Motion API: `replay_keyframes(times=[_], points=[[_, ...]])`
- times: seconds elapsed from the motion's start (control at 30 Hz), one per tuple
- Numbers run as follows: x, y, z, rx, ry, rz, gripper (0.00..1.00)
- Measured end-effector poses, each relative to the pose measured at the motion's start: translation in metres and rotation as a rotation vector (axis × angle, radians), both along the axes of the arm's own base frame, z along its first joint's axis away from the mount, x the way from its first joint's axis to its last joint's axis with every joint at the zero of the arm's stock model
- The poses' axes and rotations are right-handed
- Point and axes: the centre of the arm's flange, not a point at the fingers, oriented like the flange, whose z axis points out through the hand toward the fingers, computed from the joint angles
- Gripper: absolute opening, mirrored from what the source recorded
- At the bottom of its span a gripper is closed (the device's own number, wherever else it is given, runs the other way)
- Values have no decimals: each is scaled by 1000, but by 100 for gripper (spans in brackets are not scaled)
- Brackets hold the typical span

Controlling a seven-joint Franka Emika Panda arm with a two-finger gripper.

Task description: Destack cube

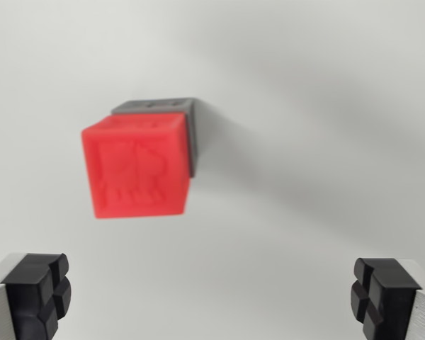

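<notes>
Plain white tabletop (326, 106) fills the wrist view. Left of its centre, a red plastic cube (137, 167) with embossed relief on its face sits stacked on a grey plastic cube (171, 112), mostly hidden beneath. Below, the gripper (211, 294) is spread wide, its black rubber-padded fingertips (39, 292) holding nothing, well apart from the stack.

A red cube (138, 166) sits on top of a grey cube (171, 115) on a white table (319, 134). The gripper (211, 297) hangs above, its two black fingertips (37, 294) spread wide apart, touching neither cube.
</notes>
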Motion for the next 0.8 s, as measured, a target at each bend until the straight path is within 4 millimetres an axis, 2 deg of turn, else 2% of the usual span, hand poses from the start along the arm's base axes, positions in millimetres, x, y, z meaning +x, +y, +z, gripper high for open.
replay_keyframes(times=[0.33,0.43,0.8], points=[[-19,36,-16,7,-4,66,100],[-20,40,-22,8,-8,73,100],[-19,37,-71,7,-2,69,100]])
